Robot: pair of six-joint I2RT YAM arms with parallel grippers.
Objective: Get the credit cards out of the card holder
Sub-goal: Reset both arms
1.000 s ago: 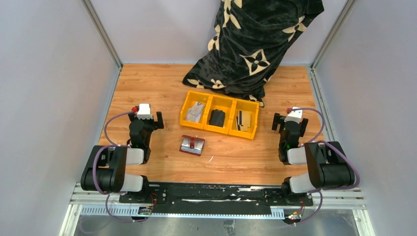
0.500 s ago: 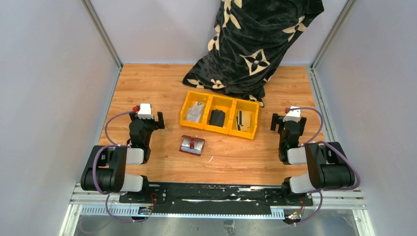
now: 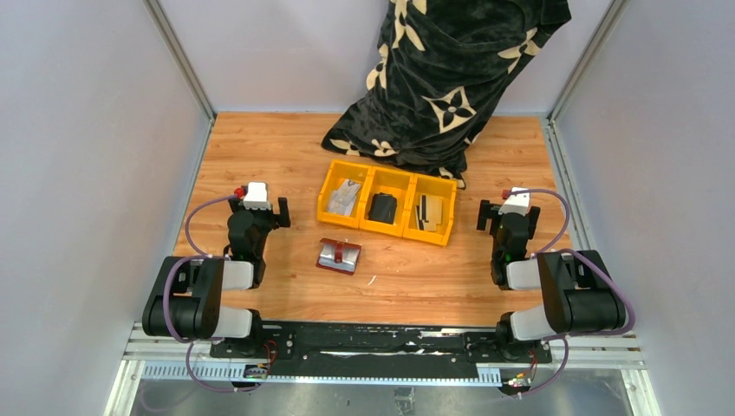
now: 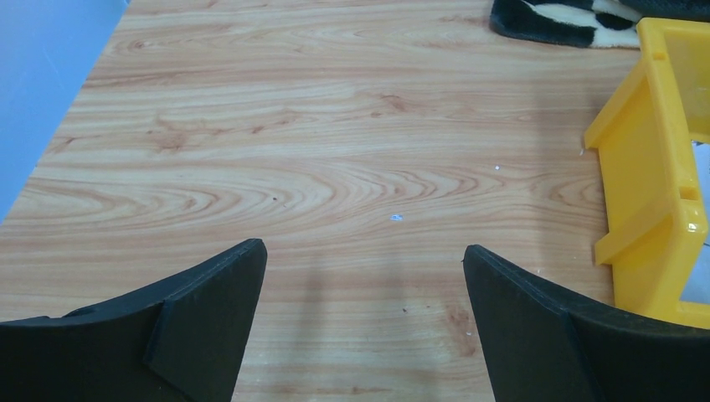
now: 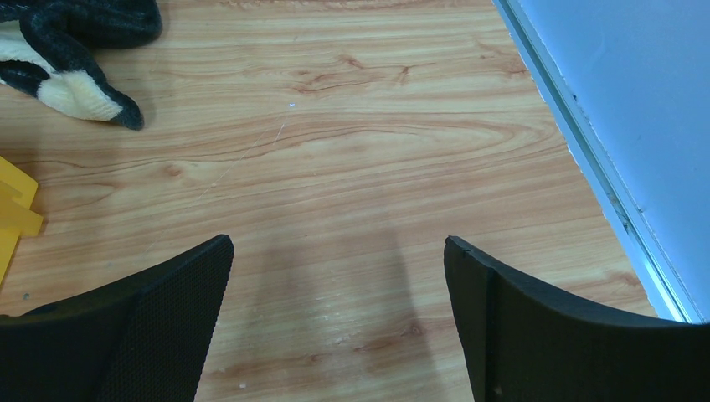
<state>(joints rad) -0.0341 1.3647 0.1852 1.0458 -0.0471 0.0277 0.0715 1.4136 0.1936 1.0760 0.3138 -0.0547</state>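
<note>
Card holder (image 3: 339, 256) on the wooden table (image 3: 260, 147); both grippers spread wide, gripping nothing
It lies silvery side up, red tab on top, just in front of the yellow bin (image 3: 381, 230), between the two arms; left gripper (image 4: 360, 260) and right gripper (image 5: 339, 251) hang over bare wood, well apart from it; patterned black cloth (image 3: 451, 69) behind the bin

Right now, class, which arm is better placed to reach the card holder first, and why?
Left, probably. The card holder lies left of centre, nearer the left gripper than the right gripper. Both stand open and empty, so distance decides.
</note>
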